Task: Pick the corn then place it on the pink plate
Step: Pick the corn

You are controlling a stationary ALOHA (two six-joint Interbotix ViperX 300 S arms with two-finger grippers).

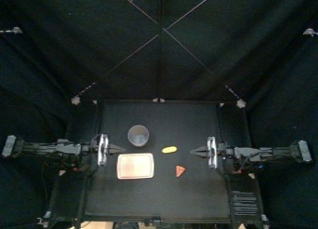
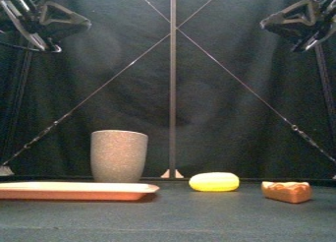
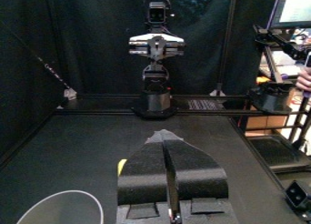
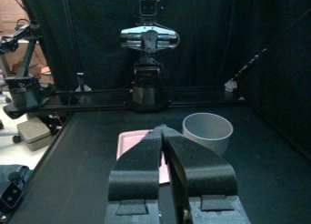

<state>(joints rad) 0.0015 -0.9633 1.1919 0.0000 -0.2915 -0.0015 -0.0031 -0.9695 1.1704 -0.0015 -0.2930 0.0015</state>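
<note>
One camera looks down from high, one sits low in front, close. Wrist cameras face each other. All see the grey cup (image 2: 118, 154), three the pink tray (image 2: 73, 190).

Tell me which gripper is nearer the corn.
Right. The right gripper is a short way off the corn's right side, level with it. The left gripper is farther off on the corn's other side.
</note>
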